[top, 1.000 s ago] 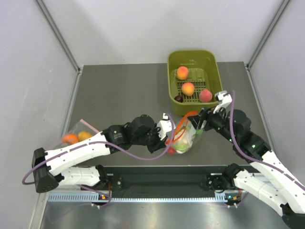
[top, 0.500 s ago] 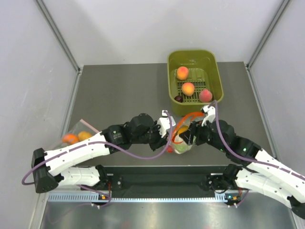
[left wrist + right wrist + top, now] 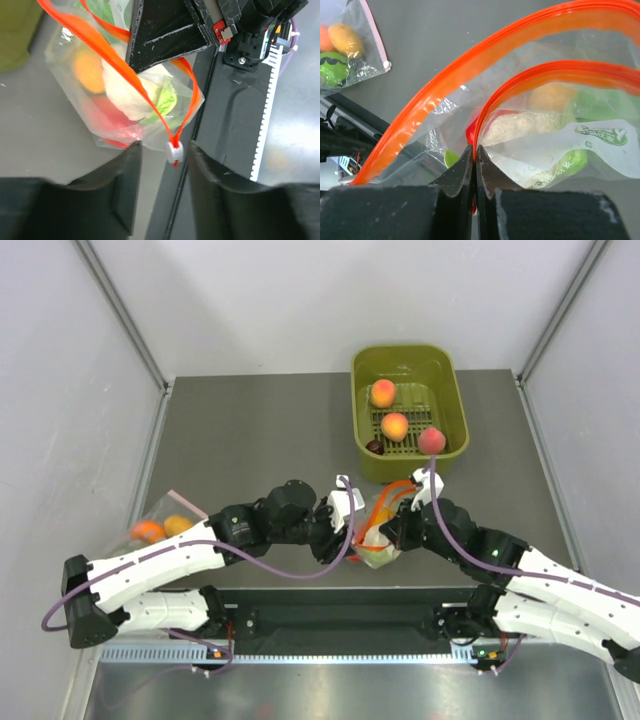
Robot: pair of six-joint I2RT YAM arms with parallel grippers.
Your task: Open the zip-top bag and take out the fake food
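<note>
The zip-top bag (image 3: 381,532) stands at the table's near middle, between both arms. Its orange-red strip (image 3: 485,60) is parted into two arcs. My right gripper (image 3: 474,148) is shut on the nearer arc of that strip (image 3: 530,75). My left gripper (image 3: 163,148) is open, and the bag's white slider (image 3: 175,151) hangs between its fingers without touching them. Inside the bag lies the fake food: white cauliflower (image 3: 127,90), an orange piece (image 3: 87,65), a red piece (image 3: 107,120) and a green piece (image 3: 570,160). In the top view the left gripper (image 3: 352,524) and right gripper (image 3: 394,530) flank the bag.
A green basket (image 3: 455,390) at the back right holds three peaches (image 3: 395,426) and a dark plum (image 3: 374,447). A second clear bag with a pale pink strip (image 3: 165,525) lies at the left. A black rail (image 3: 330,620) runs along the near edge.
My right arm swung left to the bag and shut on its strip. My left gripper opened, letting go at the slider end.
</note>
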